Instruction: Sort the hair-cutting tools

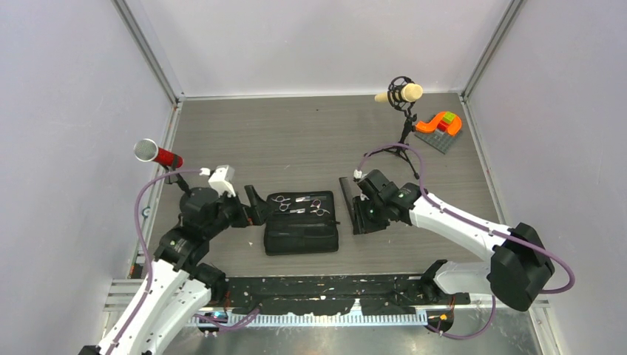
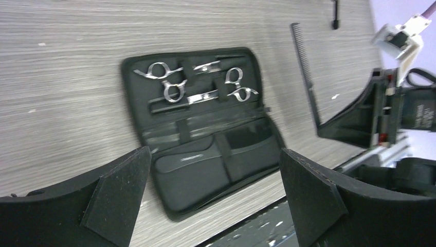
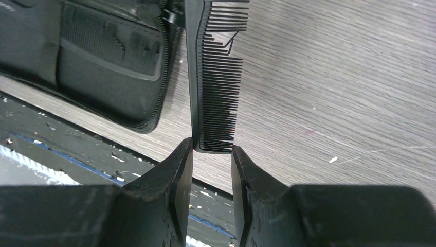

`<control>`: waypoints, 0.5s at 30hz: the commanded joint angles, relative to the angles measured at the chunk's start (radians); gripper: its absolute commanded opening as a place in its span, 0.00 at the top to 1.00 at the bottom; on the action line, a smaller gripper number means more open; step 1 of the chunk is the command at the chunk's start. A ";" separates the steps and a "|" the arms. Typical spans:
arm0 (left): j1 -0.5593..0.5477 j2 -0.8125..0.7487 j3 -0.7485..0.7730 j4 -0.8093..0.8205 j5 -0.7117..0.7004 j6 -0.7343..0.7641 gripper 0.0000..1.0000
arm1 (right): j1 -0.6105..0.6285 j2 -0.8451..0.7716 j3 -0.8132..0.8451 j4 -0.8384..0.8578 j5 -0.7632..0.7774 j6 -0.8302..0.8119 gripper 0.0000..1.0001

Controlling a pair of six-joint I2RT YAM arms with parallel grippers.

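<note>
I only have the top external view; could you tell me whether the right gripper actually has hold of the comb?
Observer: The right gripper has a fingertip on each edge of the comb at its near end.
Operator: And the left gripper?
Observer: The left gripper is wide open and empty, facing the case.
Operator: Where is the other comb?
Observer: Teeth of a second comb show in a pocket of the case.

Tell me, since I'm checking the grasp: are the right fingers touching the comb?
Touching. Right wrist view: right fingers press the comb at its end, no gap either side.
</note>
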 commanded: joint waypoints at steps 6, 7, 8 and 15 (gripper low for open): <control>-0.008 0.237 0.001 0.378 0.193 -0.187 0.01 | 0.089 -0.021 0.059 0.118 -0.035 -0.026 0.95; -0.010 0.270 0.012 0.390 0.198 -0.189 0.01 | 0.096 -0.018 0.063 0.122 -0.036 -0.028 0.95; -0.012 0.301 0.025 0.400 0.205 -0.191 0.01 | 0.110 -0.016 0.068 0.129 -0.036 -0.031 0.95; -0.022 0.517 0.131 0.457 0.261 -0.203 0.04 | 0.167 -0.018 0.093 0.154 -0.027 -0.037 0.95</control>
